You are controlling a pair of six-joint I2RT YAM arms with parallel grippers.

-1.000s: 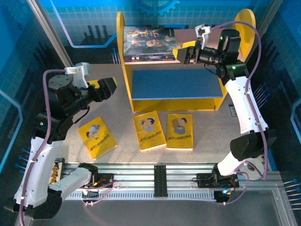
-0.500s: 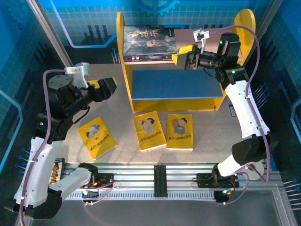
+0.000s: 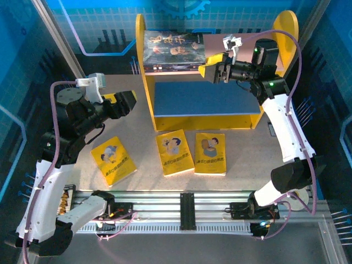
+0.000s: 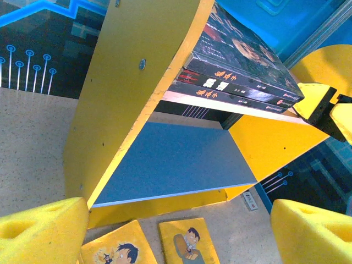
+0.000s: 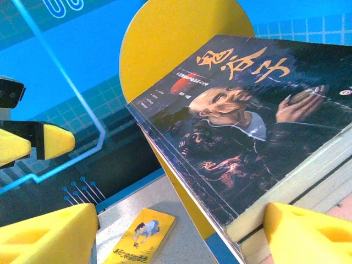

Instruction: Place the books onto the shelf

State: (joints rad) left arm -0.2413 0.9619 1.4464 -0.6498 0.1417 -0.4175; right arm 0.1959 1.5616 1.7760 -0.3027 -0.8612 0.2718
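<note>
L claw (image 3: 131,102): jaws wide apart, empty; hovers over table's (image 3: 247,154) left half, aimed twd shelf.
Left yellow book (image 3: 113,160): flat, on near side of L claw, close by; long axis slanted, far end leaning left. L arm nearest, so prob. its pick.
Mid yellow book (image 3: 175,152), right yellow book (image 3: 210,153): flat, side by side before shelf's front; long axes near-to-far.
Shelf (image 3: 203,98): far centre; blue lower board bare.
Dark books (image 3: 175,50): stacked flat on upper board, left end.
R claw (image 3: 212,66): at stack's right edge, jaws apart, not clamped.
Views: L wrist cam shows the spines, seemingly three; top cam the cover; R wrist cam the stack's corner between the fingers (image 5: 308,231).
</note>
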